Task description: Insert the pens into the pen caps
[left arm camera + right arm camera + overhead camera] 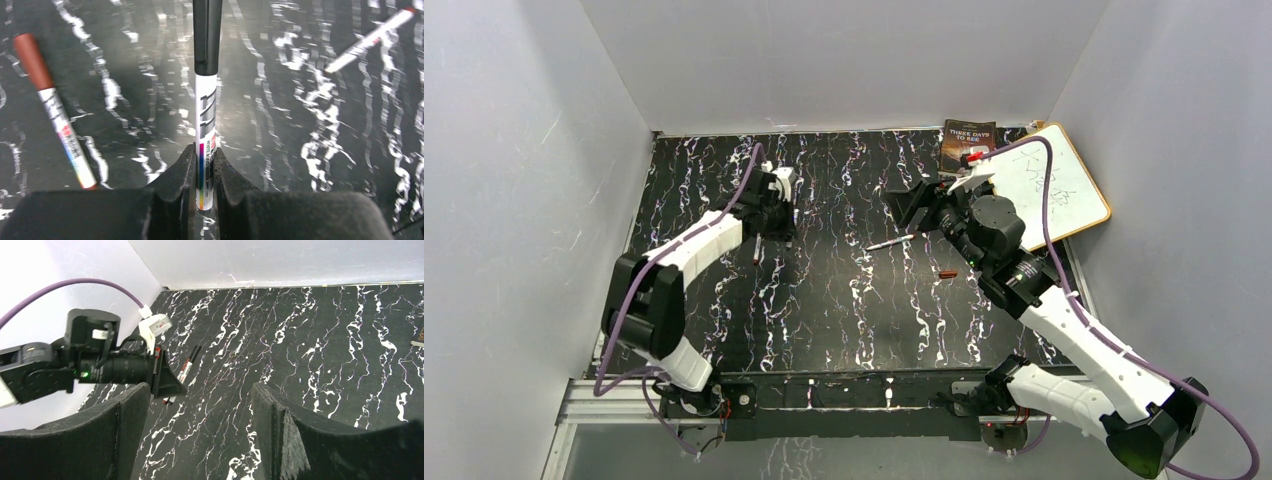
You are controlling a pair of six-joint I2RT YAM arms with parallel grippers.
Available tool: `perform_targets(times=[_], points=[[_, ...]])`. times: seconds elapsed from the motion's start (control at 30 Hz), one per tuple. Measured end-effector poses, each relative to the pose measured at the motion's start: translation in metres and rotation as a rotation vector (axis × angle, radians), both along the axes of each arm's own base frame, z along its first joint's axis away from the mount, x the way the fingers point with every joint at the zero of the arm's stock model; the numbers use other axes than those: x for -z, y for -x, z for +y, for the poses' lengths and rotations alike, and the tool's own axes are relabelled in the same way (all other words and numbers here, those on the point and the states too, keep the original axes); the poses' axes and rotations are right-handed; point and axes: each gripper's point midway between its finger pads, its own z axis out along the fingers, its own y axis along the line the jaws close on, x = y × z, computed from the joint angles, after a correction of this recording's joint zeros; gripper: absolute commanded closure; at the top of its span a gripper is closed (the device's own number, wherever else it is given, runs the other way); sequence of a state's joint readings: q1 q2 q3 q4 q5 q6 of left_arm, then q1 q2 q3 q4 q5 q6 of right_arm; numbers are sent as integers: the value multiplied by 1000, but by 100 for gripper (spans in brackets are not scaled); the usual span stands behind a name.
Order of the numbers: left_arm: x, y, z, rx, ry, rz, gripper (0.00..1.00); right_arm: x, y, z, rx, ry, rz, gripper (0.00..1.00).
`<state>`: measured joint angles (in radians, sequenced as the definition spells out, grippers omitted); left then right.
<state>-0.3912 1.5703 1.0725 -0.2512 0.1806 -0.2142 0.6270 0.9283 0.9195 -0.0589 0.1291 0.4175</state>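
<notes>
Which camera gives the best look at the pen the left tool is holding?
The left wrist view: the black-capped pen is centred in the left tool, label visible. The right wrist view shows it small and distant; in the top view the left arm mostly hides it.

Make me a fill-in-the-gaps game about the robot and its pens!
1. The left gripper is shut on a pen whose cap is ____.
2. The right gripper holds nothing, and its fingers are wide ____.
3. The loose cap lies on the table, nearer the ____ arm.

Missing words: black; open; right.
</notes>
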Motion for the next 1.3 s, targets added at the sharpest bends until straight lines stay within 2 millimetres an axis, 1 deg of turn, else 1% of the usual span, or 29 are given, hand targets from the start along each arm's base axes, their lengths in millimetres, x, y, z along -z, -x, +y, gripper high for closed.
perform_targets(times=[0.13,0.23,0.37,0.5,0.53,0.67,0.73,0.8,0.83,1.0,1.07,1.13,1.17,1.2,1.23,1.27,1.3], points=[[29,-18,31,-101,-62,65,100,6,0,0,0,9,10,29],[49,-22,45,-140,-97,112,100,18,1,-2,1,23,30,29],[66,-20,55,-164,-132,153,100,25,1,-3,1,35,46,29],[69,-22,63,-187,-166,150,100,26,1,-3,-3,39,44,30],[69,-21,65,-192,-176,150,99,26,1,-3,-4,40,43,30],[71,-20,73,-209,-216,151,78,25,2,-4,-8,48,34,30],[71,-20,75,-215,-228,151,70,24,2,-6,-6,49,31,30],[72,-20,76,-220,-234,152,60,23,3,-8,-3,48,27,30],[72,-20,77,-221,-237,152,58,22,3,-9,0,48,26,30],[69,-21,80,-233,-252,149,57,26,3,-13,9,52,29,30],[63,-25,80,-237,-252,136,57,28,2,-14,13,56,35,30],[54,-29,80,-242,-248,114,59,28,2,-15,17,57,38,32],[48,-30,80,-244,-244,102,59,30,2,-16,20,60,42,39],[39,-31,79,-245,-236,81,61,33,1,-17,27,64,51,52],[29,-32,77,-246,-226,55,72,36,-1,-18,36,70,62,67],[16,-34,75,-246,-214,24,86,41,-4,-20,50,78,79,81],[2,-36,70,-238,-195,-15,94,48,-7,-22,62,89,101,93]])
